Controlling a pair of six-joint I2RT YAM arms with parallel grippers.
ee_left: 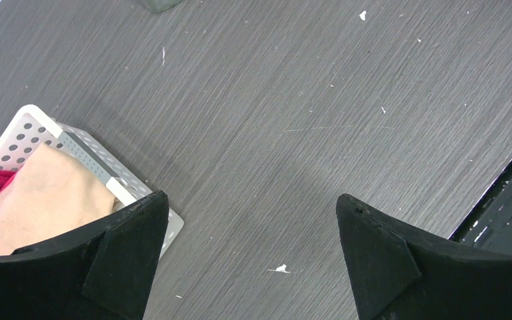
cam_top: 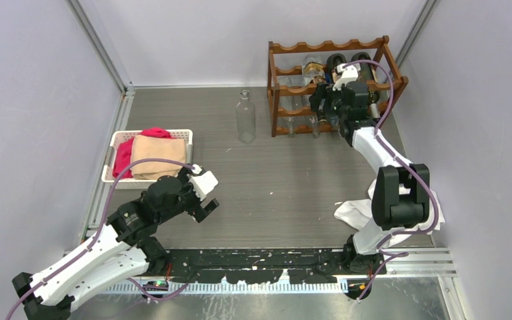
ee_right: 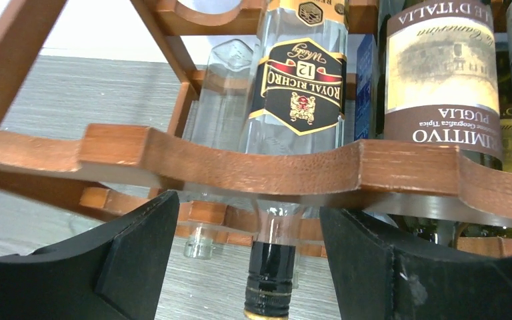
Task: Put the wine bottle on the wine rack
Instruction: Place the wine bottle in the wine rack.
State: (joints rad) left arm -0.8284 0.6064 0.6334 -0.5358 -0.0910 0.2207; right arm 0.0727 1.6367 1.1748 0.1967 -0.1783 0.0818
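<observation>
Gaping right hand (ee_right: 247, 213) faces racked bottle (ee_right: 298, 93); empty.

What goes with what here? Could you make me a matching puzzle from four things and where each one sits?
Things:
1. clear glass bottle with tall neck
2. white perforated plastic basket
3. clear whisky bottle with black-and-gold label
4. white crumpled cloth

Places:
A. lying in the reddish-brown wooden rack
B. beside the base of the right arm
C. standing upright on the grey table
D. holding a folded beige cloth and pink cloth

Pairs: 1-C, 2-D, 3-A, 4-B
</observation>
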